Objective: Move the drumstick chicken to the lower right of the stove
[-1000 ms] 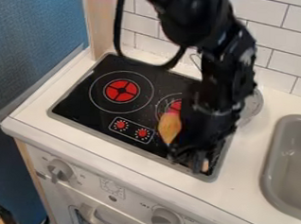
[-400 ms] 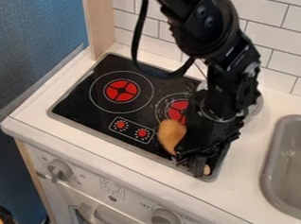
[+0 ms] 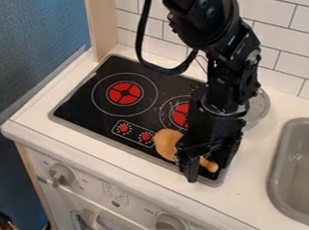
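Gripper (image 3: 192, 171) against drumstick (image 3: 167, 143) (middle hidden), lower right on stove (image 3: 79, 108)

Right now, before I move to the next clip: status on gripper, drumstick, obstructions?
Gripper low over stove's lower right. Drumstick at that corner, thick end left, middle hidden; grip unclear. Round see-through item behind arm, apart from drumstick.

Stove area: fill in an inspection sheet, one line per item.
Surface: black stove in a white counter; small pale specks on the stove.
Job's things: drumstick at the stove's lower right, thick end left, middle partly hidden.
Clutter: round, shiny item at upper right, partly behind the arm.
Gripper: at the drumstick, covering its middle.
Cables: black cable loops beside the arm.
Surroundings: grey sink right, blue wall left, white tiles behind.
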{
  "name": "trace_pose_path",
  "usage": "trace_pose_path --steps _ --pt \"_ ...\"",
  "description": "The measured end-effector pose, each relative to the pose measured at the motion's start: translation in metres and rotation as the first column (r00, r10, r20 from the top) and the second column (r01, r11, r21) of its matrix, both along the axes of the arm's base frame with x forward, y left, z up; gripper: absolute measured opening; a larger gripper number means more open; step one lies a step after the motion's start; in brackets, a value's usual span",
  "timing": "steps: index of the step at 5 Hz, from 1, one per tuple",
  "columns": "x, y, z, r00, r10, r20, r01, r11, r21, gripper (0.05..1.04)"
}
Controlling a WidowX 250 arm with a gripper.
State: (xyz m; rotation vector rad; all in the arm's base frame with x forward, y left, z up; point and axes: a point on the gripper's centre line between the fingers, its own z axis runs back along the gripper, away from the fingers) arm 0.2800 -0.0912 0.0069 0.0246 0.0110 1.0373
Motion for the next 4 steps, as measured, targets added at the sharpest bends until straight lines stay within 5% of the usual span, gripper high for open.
trace_pose_path --steps 2,3,4 --pt "0.009 0.000 0.022 0.999 -0.013 0.036 0.013 1.000 -0.008 0.999" --pt "0.016 -0.001 0.056 0.994 -0.015 0.106 0.009 0.999 0.052 0.999" --pt "0.015 -0.007 0.078 0.993 -0.032 0.113 0.018 0.992 0.125 0.999"
